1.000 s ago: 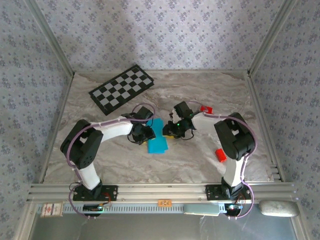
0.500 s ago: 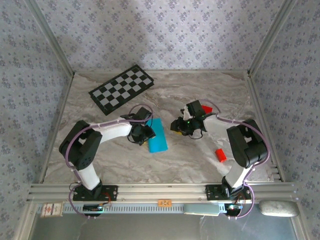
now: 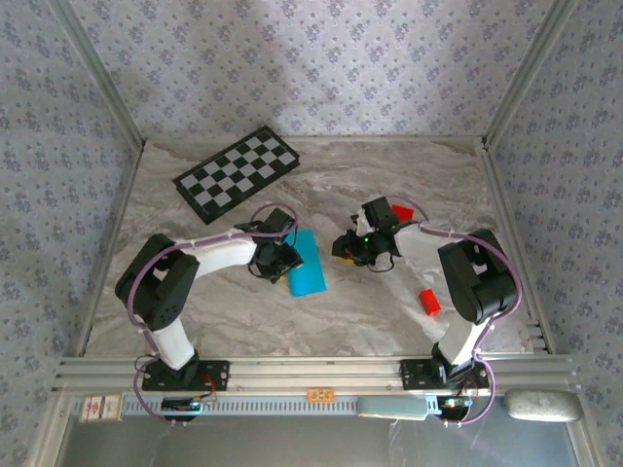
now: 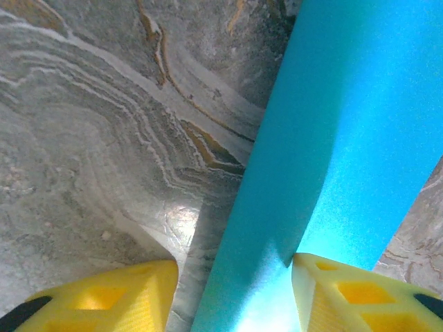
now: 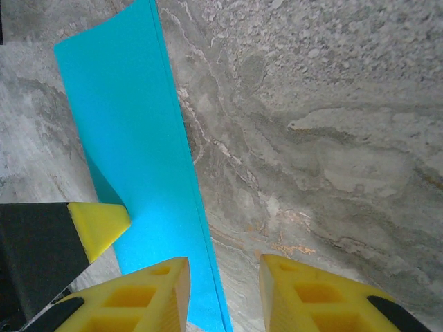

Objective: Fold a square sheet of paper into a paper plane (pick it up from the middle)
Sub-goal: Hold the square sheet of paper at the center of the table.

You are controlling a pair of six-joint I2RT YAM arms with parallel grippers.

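I see the square sheet of paper (image 3: pixel 309 265), folded into a strip. Its long edge lies between my left gripper's (image 3: pixel 278 262) parted fingers. The right gripper (image 3: pixel 342 250), also parted, sits just beside it.

You will find no legible text, number or brand in these views. On the front rail (image 3: pixel 292 373), a pale sticker (image 3: pixel 94 407) and a small orange tag (image 3: pixel 316 394) carry marks too small to read.
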